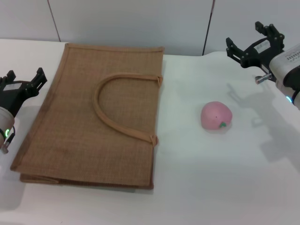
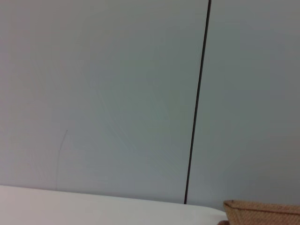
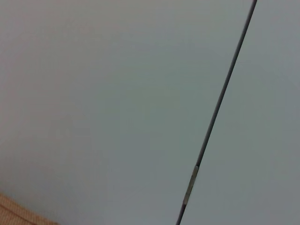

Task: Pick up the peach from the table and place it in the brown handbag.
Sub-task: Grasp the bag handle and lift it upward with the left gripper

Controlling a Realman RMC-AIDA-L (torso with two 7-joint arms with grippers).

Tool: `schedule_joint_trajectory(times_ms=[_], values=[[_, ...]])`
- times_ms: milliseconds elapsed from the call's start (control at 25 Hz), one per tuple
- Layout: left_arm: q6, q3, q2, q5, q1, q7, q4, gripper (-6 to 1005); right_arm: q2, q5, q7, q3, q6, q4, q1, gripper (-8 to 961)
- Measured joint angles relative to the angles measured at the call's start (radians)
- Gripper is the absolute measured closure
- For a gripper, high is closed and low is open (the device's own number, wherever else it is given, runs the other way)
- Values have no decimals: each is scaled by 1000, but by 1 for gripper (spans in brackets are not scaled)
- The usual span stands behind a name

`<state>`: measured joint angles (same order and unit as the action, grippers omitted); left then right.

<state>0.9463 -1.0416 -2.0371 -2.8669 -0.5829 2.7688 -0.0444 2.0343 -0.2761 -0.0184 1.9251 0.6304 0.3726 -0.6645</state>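
Peach [image 1: 216, 116] on table [image 1: 211, 178] | right end effector [image 1: 253, 43] well apart, fingers spread, empty

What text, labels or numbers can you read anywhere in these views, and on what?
Nothing can be read.
Right end effector: a small white label on its black body and dark marks on the grey housing behind it, both too small to read.
Left end effector: a pale label on the body, also too small.
Handbag, peach, table: no print or signs visible.
Both wrist views: a plain wall, no writing.
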Motion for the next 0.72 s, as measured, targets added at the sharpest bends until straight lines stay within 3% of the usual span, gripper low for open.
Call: schedule_joint_trajectory(times_ms=[720], values=[[0, -1, 0, 0, -3, 2, 2, 125, 1, 0, 0, 0, 0, -5, -7, 88]])
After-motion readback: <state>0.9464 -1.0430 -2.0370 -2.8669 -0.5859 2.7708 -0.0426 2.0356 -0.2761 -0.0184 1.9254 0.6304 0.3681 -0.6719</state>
